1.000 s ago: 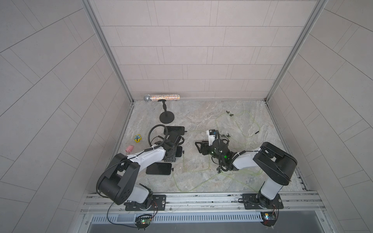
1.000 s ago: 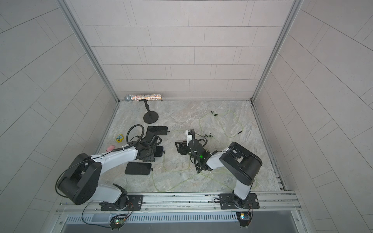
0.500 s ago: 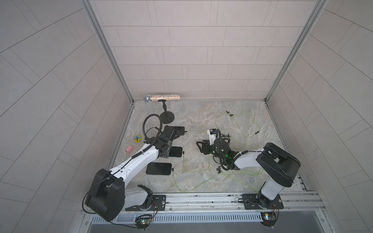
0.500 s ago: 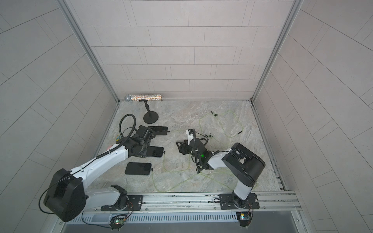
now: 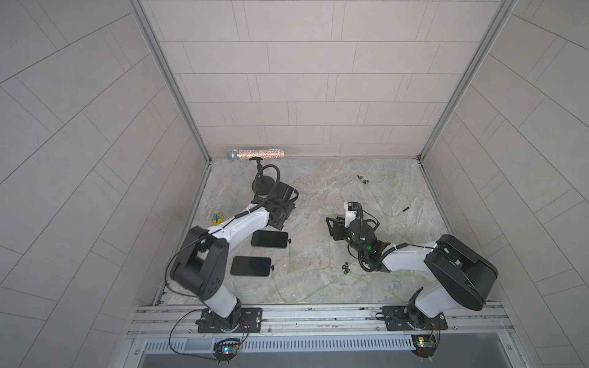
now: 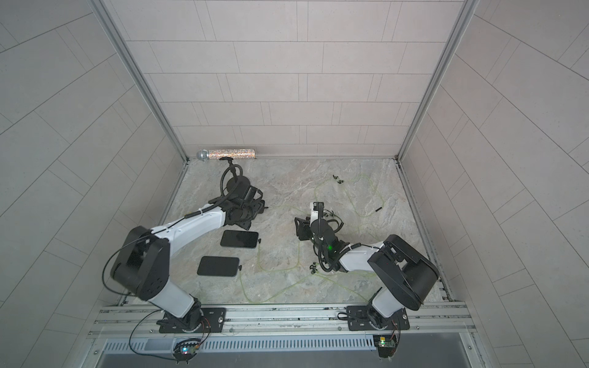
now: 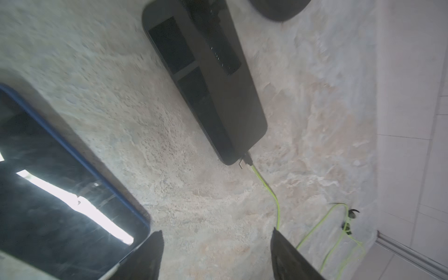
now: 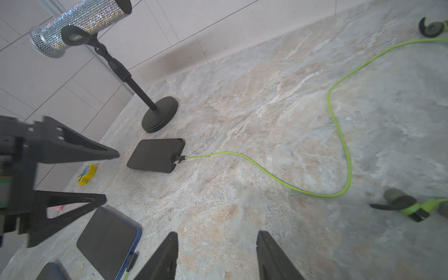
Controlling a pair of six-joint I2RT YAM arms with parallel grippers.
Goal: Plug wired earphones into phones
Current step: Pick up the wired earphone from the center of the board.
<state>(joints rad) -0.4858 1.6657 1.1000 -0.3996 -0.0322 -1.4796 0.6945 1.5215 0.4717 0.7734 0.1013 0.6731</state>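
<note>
Rail point(image 5: 318, 313): both arm bases are carried on it, along the front edge of the marbled table point(image 5: 312, 178).
Near phone point(image 5: 250, 266): laid flat just past the rail. A black plug is pressed to its short edge and a pale green cable is trailed away from it.
Middle phone point(image 5: 269, 239): laid flat just behind, blue-edged in the wrist views, and also met by a plug at its end.
Earphone cables point(image 8: 266, 174): spread in loose loops across the table's middle, with one pair of earbuds point(image 5: 345, 269) dropped beside the right arm.
Right gripper point(image 8: 217, 233): held low over bare table, jaws parted, nothing caught between them.
Left gripper point(image 7: 217, 231): hung between the middle and far phones, jaws spread wide, nothing gripped.
Far phone point(image 8: 156, 155): laid flat near the stand point(image 8: 160, 115). A plug is set against its end, but how deep cannot be told.
Yellow block point(image 5: 217, 218): parked by the left wall.
Loose plug point(image 5: 404, 209): seen lying free toward the right wall.
Stand: placed upright at the back.
Microphone point(image 5: 258, 154): glittered, held up in the stand's clip.
</note>
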